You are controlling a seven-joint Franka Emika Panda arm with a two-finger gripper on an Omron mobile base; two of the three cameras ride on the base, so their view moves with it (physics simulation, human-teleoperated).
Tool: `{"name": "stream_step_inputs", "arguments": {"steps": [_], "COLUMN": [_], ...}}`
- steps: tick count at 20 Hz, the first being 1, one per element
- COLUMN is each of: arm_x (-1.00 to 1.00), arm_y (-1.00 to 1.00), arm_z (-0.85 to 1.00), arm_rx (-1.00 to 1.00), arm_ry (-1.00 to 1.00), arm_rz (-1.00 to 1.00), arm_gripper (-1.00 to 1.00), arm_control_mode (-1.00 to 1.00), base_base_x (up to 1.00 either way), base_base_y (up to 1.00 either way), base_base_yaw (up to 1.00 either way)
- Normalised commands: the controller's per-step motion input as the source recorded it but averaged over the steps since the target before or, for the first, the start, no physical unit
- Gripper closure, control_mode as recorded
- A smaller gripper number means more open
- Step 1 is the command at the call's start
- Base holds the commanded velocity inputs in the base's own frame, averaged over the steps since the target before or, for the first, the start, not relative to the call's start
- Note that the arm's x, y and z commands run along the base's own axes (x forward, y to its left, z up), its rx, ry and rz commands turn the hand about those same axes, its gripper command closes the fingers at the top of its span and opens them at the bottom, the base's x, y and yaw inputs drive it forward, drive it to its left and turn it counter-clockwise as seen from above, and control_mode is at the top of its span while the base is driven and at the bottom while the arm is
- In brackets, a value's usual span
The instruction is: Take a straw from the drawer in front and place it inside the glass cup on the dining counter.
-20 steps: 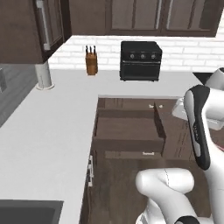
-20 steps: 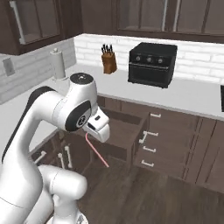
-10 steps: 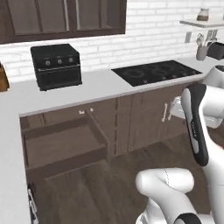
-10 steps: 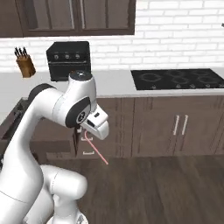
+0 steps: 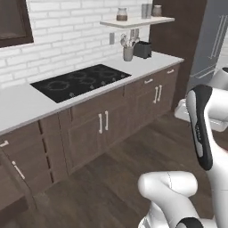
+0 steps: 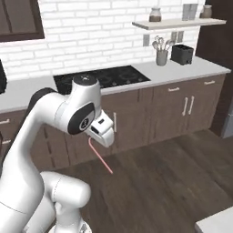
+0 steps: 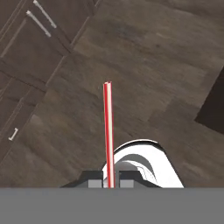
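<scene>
- Gripper (image 7: 110, 183): jaws clamped tight on the straw, carried above the dark wood floor (image 6: 173, 173).
- Straw (image 7: 107, 131): red and white, pinched at one end, the rest projecting straight out past the fingertips; in the right base view it slants down from the hand, in front of the cabinets below the black cooktop (image 6: 102, 76).
- Cooktop: set in the white worktop (image 5: 22, 104) along the brick wall.
</scene>
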Motion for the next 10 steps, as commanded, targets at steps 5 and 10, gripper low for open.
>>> {"name": "stream_step_inputs", "arguments": {"steps": [5, 10], "arm_x": [0.0, 0.0], "arm_y": [0.0, 0.0], "arm_z": [0.0, 0.0], "arm_rx": [0.0, 0.0], "arm_ry": [0.0, 0.0], "arm_rz": [0.0, 0.0], "arm_gripper": [1.0, 1.0], "arm_control_mode": [1.0, 1.0], "base_base_x": [0.89, 0.97], "base_base_y": [-0.74, -0.12], "base_base_yaw": [-0.35, -0.36]}}
